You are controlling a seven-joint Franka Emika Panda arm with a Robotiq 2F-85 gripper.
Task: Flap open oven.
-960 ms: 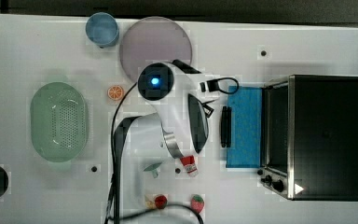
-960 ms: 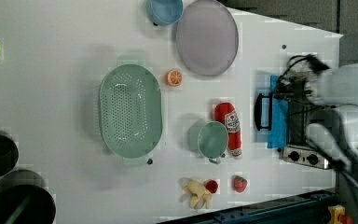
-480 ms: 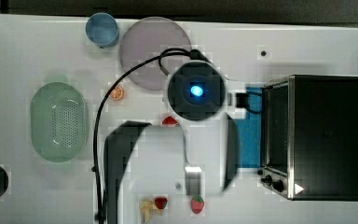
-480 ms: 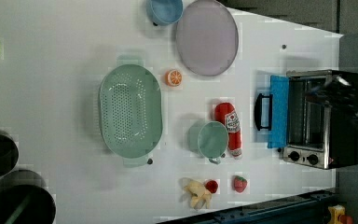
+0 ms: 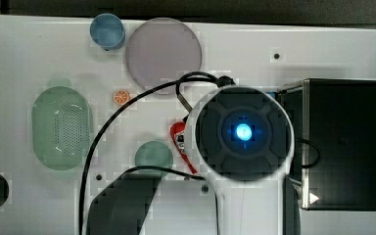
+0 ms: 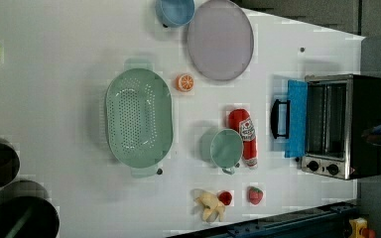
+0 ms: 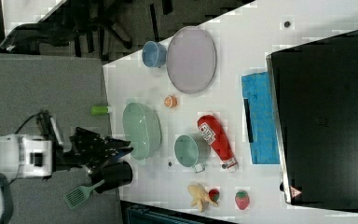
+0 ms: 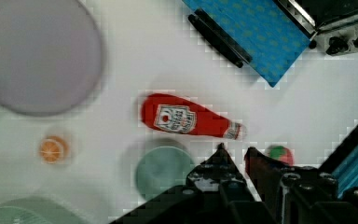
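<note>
oven [image 6: 342,126] seen door-down on counter [image 6: 79,49], apart from claw [image 8: 235,151] | claw fingers nearly pressed together, nothing held | ketchup bottle [image 8: 186,120] label unreadable

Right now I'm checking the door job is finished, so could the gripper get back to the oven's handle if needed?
Probably yes. The oven door lies flapped down, its handle exposed on the table; the gripper hangs above the ketchup bottle nearby.

The oven [image 6: 345,126] has a silvery metal frame, matt black top and blue-tinted glass door.
</note>
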